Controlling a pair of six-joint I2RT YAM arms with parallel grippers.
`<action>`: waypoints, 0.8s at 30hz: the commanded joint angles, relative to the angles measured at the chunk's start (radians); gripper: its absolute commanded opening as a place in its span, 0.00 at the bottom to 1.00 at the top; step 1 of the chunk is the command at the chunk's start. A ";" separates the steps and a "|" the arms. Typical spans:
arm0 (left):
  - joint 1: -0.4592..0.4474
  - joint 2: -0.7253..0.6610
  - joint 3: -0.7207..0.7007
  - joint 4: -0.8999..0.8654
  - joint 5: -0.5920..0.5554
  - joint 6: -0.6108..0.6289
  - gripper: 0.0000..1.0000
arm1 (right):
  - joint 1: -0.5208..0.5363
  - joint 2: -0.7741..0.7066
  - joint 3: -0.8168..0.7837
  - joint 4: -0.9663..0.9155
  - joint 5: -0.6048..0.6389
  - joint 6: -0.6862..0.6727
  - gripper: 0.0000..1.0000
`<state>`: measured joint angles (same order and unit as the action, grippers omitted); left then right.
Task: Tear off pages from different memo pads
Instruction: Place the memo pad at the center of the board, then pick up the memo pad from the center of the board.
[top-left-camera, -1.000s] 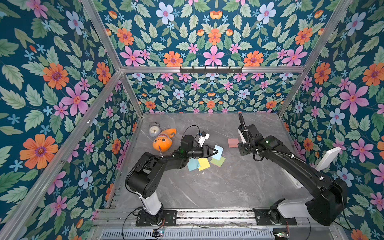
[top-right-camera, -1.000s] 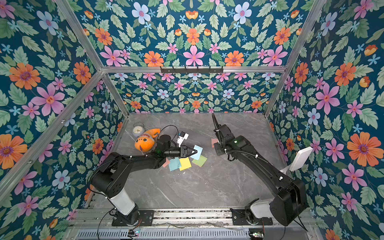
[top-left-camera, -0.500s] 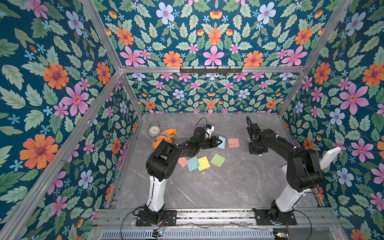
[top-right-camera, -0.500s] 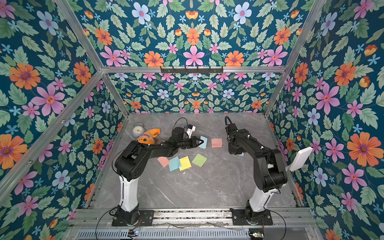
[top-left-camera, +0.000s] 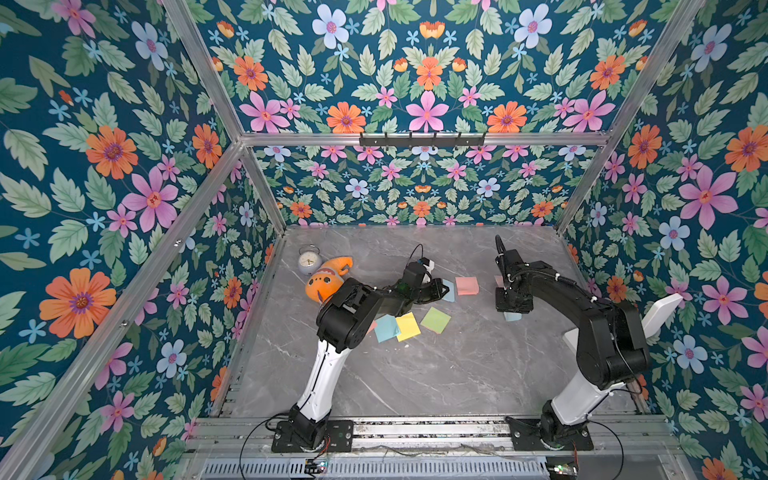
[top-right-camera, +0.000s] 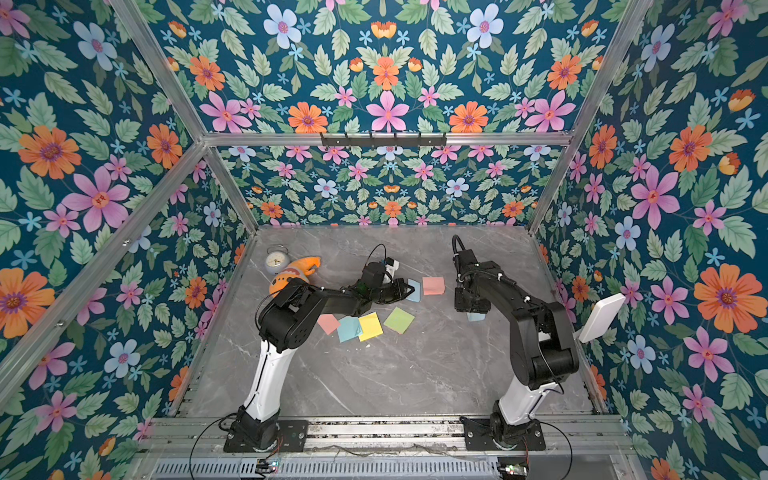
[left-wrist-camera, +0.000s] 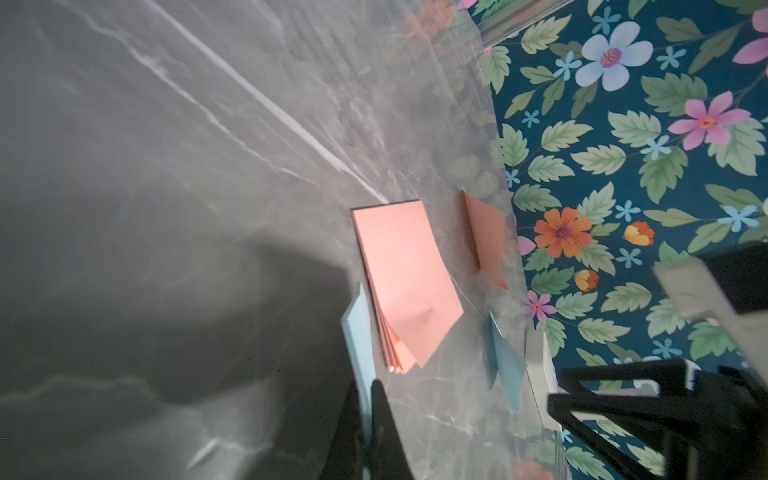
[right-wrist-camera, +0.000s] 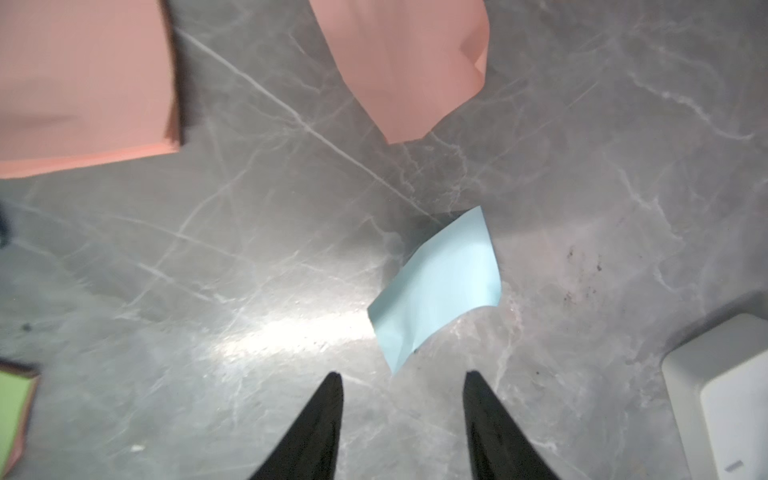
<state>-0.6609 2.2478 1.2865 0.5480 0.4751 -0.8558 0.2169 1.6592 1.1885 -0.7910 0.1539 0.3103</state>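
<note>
My left gripper (top-left-camera: 440, 289) (left-wrist-camera: 365, 386) is shut on a light blue memo pad (top-left-camera: 447, 290) (left-wrist-camera: 357, 332), seen nearly edge-on, held just left of the salmon memo pad (top-left-camera: 467, 286) (left-wrist-camera: 399, 266) on the table. My right gripper (right-wrist-camera: 399, 376) points down, open and empty. A loose light blue page (right-wrist-camera: 440, 286) (top-left-camera: 512, 317) lies curled on the table just beyond its tips. Behind it lies a loose salmon page (right-wrist-camera: 407, 62) (left-wrist-camera: 486, 237). Pink (top-right-camera: 328, 323), blue (top-right-camera: 349, 328), yellow (top-right-camera: 370, 326) and green (top-right-camera: 400, 320) pads lie in a row under the left arm.
An alarm clock (top-left-camera: 308, 261) and an orange plush fish (top-left-camera: 328, 280) sit at the back left. A white device (top-left-camera: 660, 316) (right-wrist-camera: 723, 399) leans at the right wall, close to the right arm. Flowered walls enclose the grey marble table (top-left-camera: 457, 374).
The right gripper has opened and let go of the light blue page, which now lies on the table. Over the second the left gripper carried its blue pad back and right, beside the salmon pad.
</note>
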 joint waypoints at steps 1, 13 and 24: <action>0.002 0.000 0.002 -0.012 -0.084 -0.009 0.00 | 0.004 -0.057 0.007 -0.049 -0.012 0.011 0.51; 0.009 -0.096 0.015 -0.294 -0.271 0.148 0.44 | 0.200 -0.149 0.038 -0.061 -0.014 0.112 0.51; 0.029 -0.335 -0.187 -0.457 -0.112 0.312 0.54 | 0.352 -0.169 -0.217 0.412 -0.328 0.666 0.49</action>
<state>-0.6250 1.9266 1.1370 0.1658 0.2558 -0.5976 0.5537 1.4811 1.0199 -0.5652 -0.0727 0.7368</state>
